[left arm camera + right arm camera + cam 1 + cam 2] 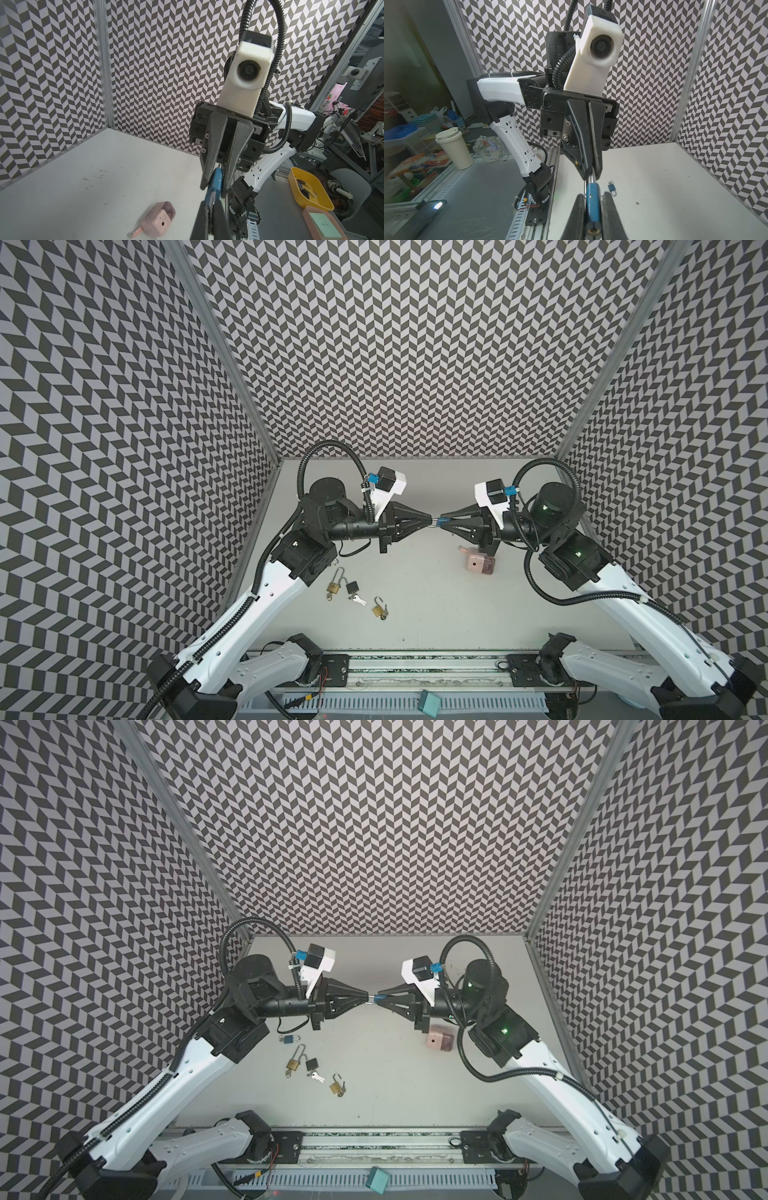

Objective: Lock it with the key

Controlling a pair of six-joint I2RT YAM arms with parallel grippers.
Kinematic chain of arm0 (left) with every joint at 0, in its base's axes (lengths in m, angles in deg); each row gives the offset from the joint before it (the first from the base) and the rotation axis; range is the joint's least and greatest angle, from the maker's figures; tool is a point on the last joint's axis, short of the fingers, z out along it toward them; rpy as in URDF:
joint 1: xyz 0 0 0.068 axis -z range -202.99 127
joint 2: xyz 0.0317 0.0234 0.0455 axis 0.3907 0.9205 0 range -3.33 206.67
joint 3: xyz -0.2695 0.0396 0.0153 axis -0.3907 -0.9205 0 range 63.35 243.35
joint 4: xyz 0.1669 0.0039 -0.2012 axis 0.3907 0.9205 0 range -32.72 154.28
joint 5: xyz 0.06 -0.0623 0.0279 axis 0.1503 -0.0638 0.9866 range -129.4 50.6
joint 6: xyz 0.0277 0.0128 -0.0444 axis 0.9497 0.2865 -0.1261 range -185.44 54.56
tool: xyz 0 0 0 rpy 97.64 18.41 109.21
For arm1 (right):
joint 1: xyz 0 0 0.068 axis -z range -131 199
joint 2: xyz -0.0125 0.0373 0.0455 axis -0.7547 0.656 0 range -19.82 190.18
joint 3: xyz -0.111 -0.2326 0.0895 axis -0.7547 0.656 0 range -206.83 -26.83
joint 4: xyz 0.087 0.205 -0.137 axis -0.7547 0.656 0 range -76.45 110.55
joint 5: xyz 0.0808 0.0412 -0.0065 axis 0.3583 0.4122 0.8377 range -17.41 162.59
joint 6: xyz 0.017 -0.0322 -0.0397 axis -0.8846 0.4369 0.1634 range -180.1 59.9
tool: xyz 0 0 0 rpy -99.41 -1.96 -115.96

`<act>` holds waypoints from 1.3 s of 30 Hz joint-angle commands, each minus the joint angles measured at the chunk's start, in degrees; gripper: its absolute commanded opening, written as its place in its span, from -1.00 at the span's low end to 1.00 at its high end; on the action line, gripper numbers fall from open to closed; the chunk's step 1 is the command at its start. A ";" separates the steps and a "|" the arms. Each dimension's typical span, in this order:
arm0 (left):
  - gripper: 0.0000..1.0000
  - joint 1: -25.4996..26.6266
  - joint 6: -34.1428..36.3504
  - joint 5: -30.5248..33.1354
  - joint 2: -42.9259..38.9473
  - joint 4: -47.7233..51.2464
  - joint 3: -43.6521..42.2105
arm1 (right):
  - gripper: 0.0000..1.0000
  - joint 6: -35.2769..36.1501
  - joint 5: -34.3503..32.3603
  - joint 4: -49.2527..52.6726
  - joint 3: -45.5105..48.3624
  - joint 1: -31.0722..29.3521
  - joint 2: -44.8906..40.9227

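Keys: silver keys (360,600) lie flat on the table beside a black padlock (353,587), nearer the camera than the blue padlock (592,204) and toward the left arm's side; none is in either gripper
Spare locks: brass padlocks (332,587) with raised hoops flank the black one, and a spare blue lock (289,1039) sits closest to under the blue padlock; they look like stock set out for later
Pink sharpener: the pink sharpener (478,564) lies on its side on the table, under the right arm's side of the blue padlock, apart from the work
Blue padlock: held in mid-air above the table, level between the two arms, its keyhole (592,231) turned toward the right wrist and showing no key
Right gripper: the right gripper (444,519) is clamped on the padlock's blue body, likely to steady it
Left gripper: the left gripper (429,521) is pinched tight on the steel shackle (591,178), seemingly to press or brace it against the body
Judgement: the key looks yet to be fetched and fitted
Table: the table (415,614) is pale grey, scuffed and speckled, edged by a metal rail (415,664) on the camera's side of the blue padlock
Room: chevron-patterned walls (415,364) in black and grey close in behind the blue padlock and on both sides of it
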 commanded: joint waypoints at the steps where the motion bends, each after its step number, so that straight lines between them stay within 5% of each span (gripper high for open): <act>1: -1.00 -0.16 1.47 1.83 -0.70 0.97 -0.18 | -1.00 -5.42 4.11 -2.40 -2.59 -0.19 0.17; 4: -0.61 -0.16 1.21 1.08 -0.81 0.74 -0.22 | -1.00 -6.34 4.64 -1.62 -3.22 -0.17 0.75; 7: -0.43 -0.16 0.79 0.28 -0.80 0.40 -0.28 | -1.00 -5.90 4.74 -1.74 -3.06 -0.17 0.51; 18: -0.50 -0.01 0.50 -1.06 -0.71 0.07 -0.30 | -1.00 -5.65 4.24 -2.00 -2.95 -0.18 -0.07; 24: -0.71 0.11 0.66 -1.23 -0.93 0.21 -0.38 | -1.00 -5.54 4.00 -1.70 -3.13 -0.20 -0.16; 31: -0.40 0.11 0.68 -1.54 -0.99 0.31 -0.32 | -1.00 -5.11 3.36 -1.30 -3.43 -0.17 -0.52; 39: -0.44 0.28 0.60 -1.94 -0.96 0.22 -0.33 | -1.00 -4.90 3.13 -1.21 -3.13 -0.18 -0.95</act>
